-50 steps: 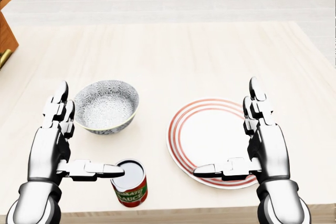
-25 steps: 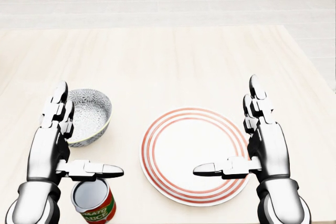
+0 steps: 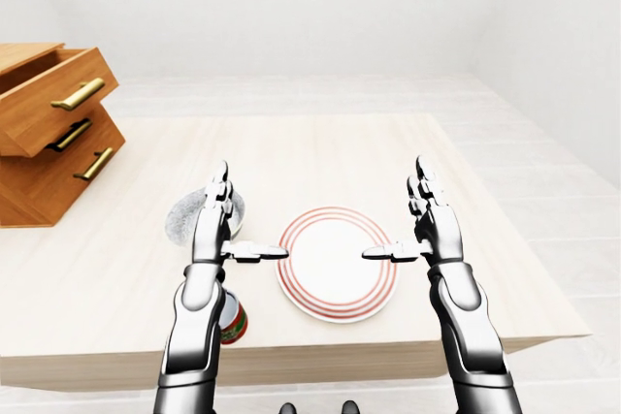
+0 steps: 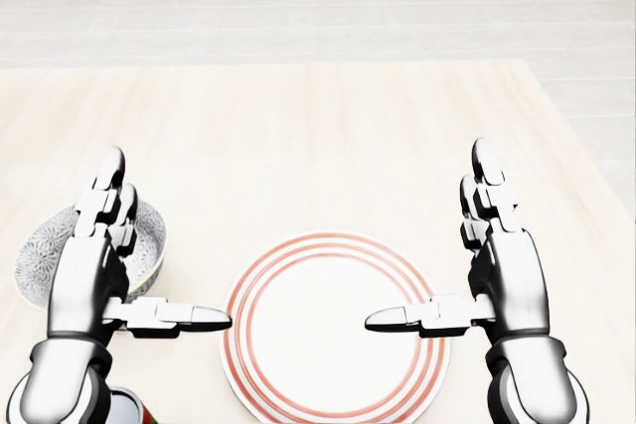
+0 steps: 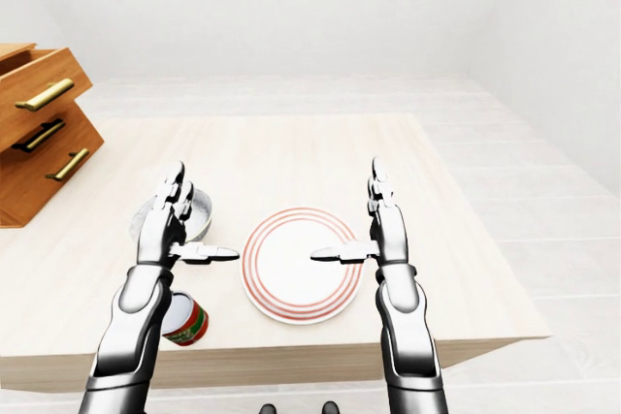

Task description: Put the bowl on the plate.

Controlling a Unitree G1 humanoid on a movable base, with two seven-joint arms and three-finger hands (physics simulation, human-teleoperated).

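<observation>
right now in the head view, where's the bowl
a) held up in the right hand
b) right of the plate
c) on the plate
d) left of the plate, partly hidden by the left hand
d: the bowl sits left of the plate, partly covered by the open left hand, and the plate has nothing on it.

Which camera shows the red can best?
The right-eye view: the can shows its rim and red label beside the left arm. The left-eye view has the arm hiding most of it; the head view catches only a sliver at the bottom edge.
</observation>
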